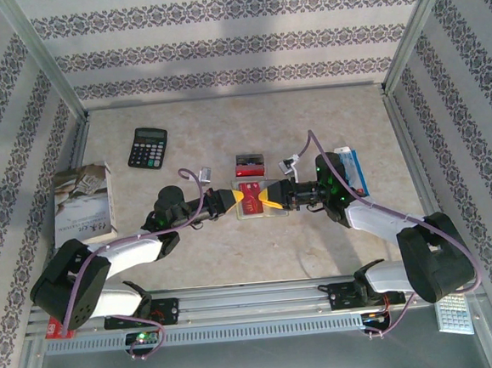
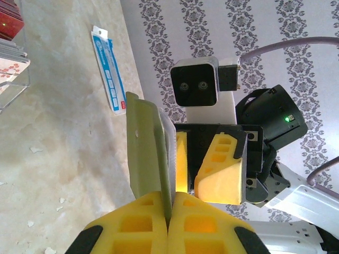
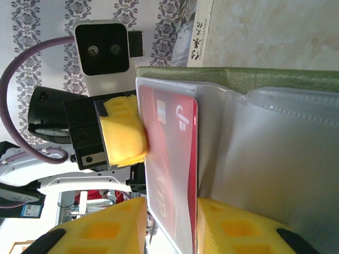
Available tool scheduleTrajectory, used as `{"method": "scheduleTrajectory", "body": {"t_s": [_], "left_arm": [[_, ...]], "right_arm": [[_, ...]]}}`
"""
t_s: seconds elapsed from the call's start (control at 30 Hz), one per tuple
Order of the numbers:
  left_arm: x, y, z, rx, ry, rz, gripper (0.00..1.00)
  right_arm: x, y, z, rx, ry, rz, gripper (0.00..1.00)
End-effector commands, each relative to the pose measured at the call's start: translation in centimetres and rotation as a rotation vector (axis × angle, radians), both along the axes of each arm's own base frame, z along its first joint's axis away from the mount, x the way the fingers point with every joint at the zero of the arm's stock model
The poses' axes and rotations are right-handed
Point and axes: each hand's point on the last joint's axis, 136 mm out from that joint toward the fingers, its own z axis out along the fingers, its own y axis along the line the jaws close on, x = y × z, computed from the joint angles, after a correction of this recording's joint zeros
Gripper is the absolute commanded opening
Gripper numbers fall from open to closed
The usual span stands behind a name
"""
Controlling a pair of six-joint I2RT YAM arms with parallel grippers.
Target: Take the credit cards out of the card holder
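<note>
My left gripper (image 2: 168,214) is clenched on the olive edge of the card holder (image 2: 144,143), which is held open between my two wrists over the middle of the table (image 1: 235,261). Its clear pocket lining faces my right side, and a red card (image 3: 172,159) shows in that lining. My right gripper (image 3: 170,225) straddles the card's near end, one finger on either face. I cannot tell whether the pads are biting yet.

I judge the step in hand to be drawing this card out. The next move calls for a firm pinch on the card alone, not the plastic sleeve. Then comes a straight pull to the right along the pocket, with my left side bracing the holder.

The tabletop is pale and marbled. From the left it carries a book (image 1: 84,203), a black calculator (image 1: 148,146) farther back, a clear box of cards (image 1: 249,161) behind the holder, and a blue-and-white packet (image 1: 352,169). Patterned wallpaper panels (image 1: 235,44) close in three sides.
</note>
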Motion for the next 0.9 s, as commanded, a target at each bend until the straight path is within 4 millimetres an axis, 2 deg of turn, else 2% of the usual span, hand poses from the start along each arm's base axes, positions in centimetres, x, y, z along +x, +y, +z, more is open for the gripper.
{"method": "scheduleTrajectory", "body": {"t_s": [0.0,0.3,0.73,0.87], "left_arm": [[-0.9,-1.0,1.1,-0.023,-0.034,-0.070,0.00],[-1.3,-0.9,-0.2,0.056,-0.029,-0.089,0.00],[-1.1,-0.9,-0.3,0.055,-0.028,-0.084,0.00],[-1.1,-0.9,-0.1,0.051,-0.030,-0.078,0.00]], "right_arm": [[-0.7,0.1,2.5,0.055,-0.093,0.042,0.31],[-0.3,-0.6,1.3,-0.006,-0.060,0.011,0.30],[-0.1,-0.5,0.4,-0.044,-0.048,0.008,0.31],[0.3,-1.1,-0.6,-0.090,-0.041,-0.038,0.38]]}}
